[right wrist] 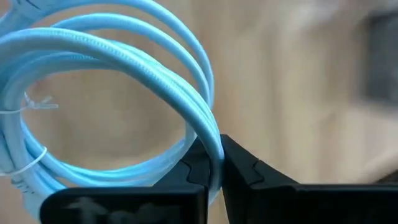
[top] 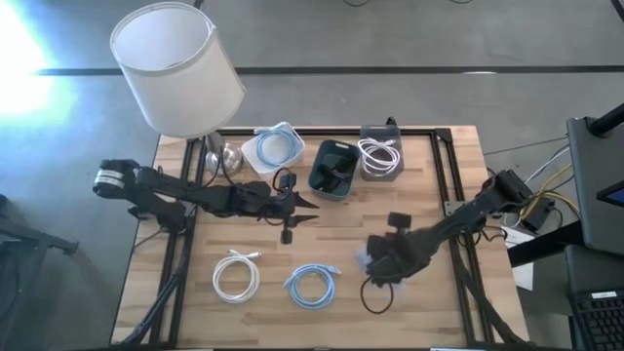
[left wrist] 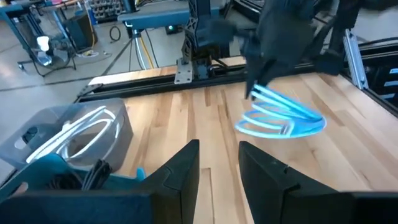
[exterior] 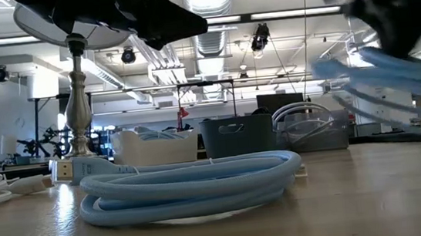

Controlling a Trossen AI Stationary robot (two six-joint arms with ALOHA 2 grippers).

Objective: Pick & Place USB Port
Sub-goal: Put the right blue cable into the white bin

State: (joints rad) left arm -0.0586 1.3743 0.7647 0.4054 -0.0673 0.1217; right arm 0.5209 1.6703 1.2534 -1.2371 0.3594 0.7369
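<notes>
Right gripper [right wrist: 214,165] pinched shut on light-blue cable coil [right wrist: 106,93], lifted off table [top: 439,302]. Left gripper [left wrist: 219,163] open, empty, waiting. Carry level toward white bin [top: 275,148]; loops may snag.

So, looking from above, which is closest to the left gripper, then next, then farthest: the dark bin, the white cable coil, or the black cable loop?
From the left gripper:
1. dark bin, just beyond the fingertips, toward the table's back.
2. white cable coil, toward the front-left.
3. black cable loop, front-right, under the right arm.
</notes>
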